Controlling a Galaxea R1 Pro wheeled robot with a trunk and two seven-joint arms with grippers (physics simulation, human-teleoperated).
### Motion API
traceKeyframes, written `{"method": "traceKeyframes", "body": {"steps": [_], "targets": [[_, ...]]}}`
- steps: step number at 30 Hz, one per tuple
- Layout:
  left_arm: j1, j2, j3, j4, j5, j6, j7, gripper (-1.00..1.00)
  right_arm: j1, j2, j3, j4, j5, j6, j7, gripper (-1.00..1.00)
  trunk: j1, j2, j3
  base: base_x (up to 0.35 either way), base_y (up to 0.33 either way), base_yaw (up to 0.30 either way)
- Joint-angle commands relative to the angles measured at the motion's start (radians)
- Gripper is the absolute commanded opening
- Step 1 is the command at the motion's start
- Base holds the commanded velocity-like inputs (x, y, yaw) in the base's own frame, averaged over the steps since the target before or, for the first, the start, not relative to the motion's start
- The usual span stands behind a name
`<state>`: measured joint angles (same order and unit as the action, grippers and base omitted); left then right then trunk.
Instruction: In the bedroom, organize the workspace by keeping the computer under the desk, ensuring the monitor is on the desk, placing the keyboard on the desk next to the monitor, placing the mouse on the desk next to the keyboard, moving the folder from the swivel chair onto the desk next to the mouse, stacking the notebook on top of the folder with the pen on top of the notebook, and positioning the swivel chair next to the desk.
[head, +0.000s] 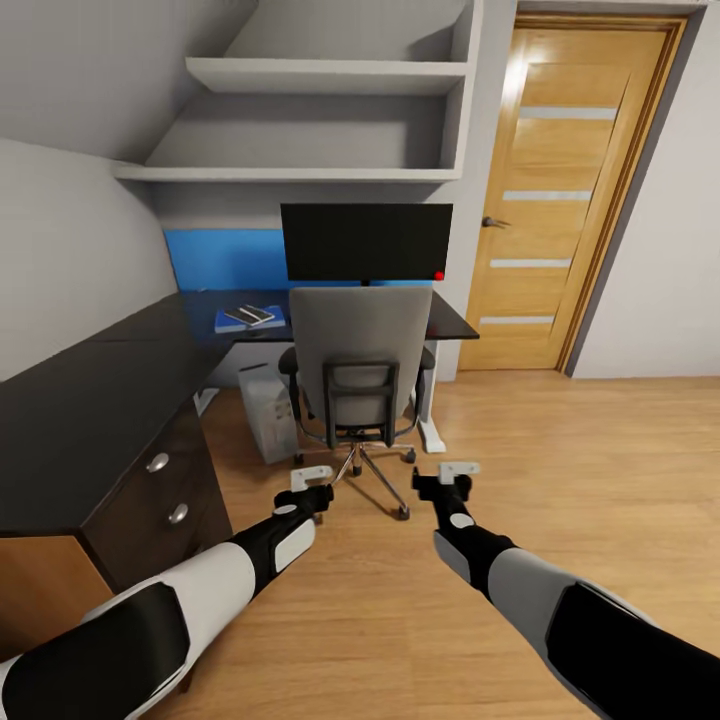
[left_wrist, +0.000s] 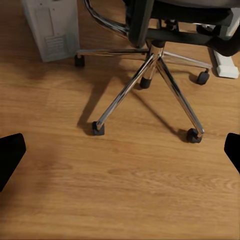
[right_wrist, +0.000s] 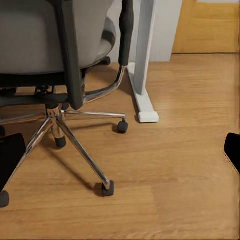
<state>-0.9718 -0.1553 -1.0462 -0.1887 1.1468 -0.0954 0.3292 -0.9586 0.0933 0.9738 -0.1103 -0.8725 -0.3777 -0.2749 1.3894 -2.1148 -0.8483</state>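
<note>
The grey swivel chair (head: 360, 350) stands tucked against the black desk (head: 90, 400), its back toward me. Behind it the monitor (head: 365, 242) sits on the desk. A blue folder (head: 232, 322) lies on the desk left of the chair with a dark notebook (head: 250, 315) on top. The pen is too small to make out; the keyboard and mouse are hidden. The pale computer (head: 265, 410) (left_wrist: 52, 27) stands under the desk. My left gripper (head: 310, 480) (left_wrist: 120, 155) and right gripper (head: 452, 476) (right_wrist: 120, 152) hover open and empty over the floor just short of the chair's chrome base (left_wrist: 150, 75) (right_wrist: 75, 140).
The desk's near wing with knobbed drawers (head: 165, 490) runs along my left. A white desk leg (right_wrist: 142, 65) stands right of the chair. An oak door (head: 570, 190) is at the back right, with open wood floor (head: 600, 470) to the right. Shelves (head: 320, 120) hang above the monitor.
</note>
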Motion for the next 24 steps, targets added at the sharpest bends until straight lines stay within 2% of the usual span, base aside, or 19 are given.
{"method": "traceKeyframes", "body": {"steps": [1,3,4,11,12,13,18,24], "targets": [[-0.001,0.0,-0.009,0.004,0.01,-0.003,0.005,1.0,0.001,-0.002,0.009,0.0,-0.006,-0.005,-0.005,1.0,-0.004,0.007,0.002,0.0,0.0,0.0],[0.004,0.0,-0.009,0.016,0.01,-0.004,0.005,1.0,0.004,-0.004,0.01,0.001,-0.006,-0.009,-0.006,1.0,-0.012,0.021,0.009,0.0,0.0,0.0],[0.042,0.0,-0.01,0.052,0.01,-0.006,0.005,1.0,0.017,-0.004,0.014,0.008,-0.006,-0.014,-0.007,1.0,-0.016,0.028,0.012,0.0,0.0,0.0],[0.13,-0.001,-0.011,0.075,0.01,-0.007,0.005,1.0,0.08,-0.005,0.015,0.017,-0.006,-0.016,-0.007,1.0,-0.042,0.077,0.034,0.0,0.0,0.0],[0.243,0.004,-0.009,0.094,0.01,-0.01,0.004,1.0,0.188,-0.01,0.015,0.037,-0.007,-0.062,-0.007,1.0,-0.046,0.084,0.037,0.0,0.0,0.0],[0.267,0.004,-0.009,0.103,0.009,-0.012,0.005,1.0,0.209,-0.01,0.015,0.047,-0.007,-0.086,-0.007,1.0,-0.05,0.091,0.04,0.0,0.0,0.0],[0.337,0.008,-0.009,0.13,0.009,-0.054,0.003,1.0,0.286,-0.007,0.018,0.066,-0.007,-0.152,-0.005,1.0,-0.069,0.126,0.056,0.0,0.0,0.0],[0.419,0.016,-0.009,0.152,0.009,-0.155,0.001,1.0,0.38,-0.007,0.017,0.072,-0.007,-0.21,-0.003,1.0,-0.092,0.168,0.074,0.0,0.0,0.0]]}}
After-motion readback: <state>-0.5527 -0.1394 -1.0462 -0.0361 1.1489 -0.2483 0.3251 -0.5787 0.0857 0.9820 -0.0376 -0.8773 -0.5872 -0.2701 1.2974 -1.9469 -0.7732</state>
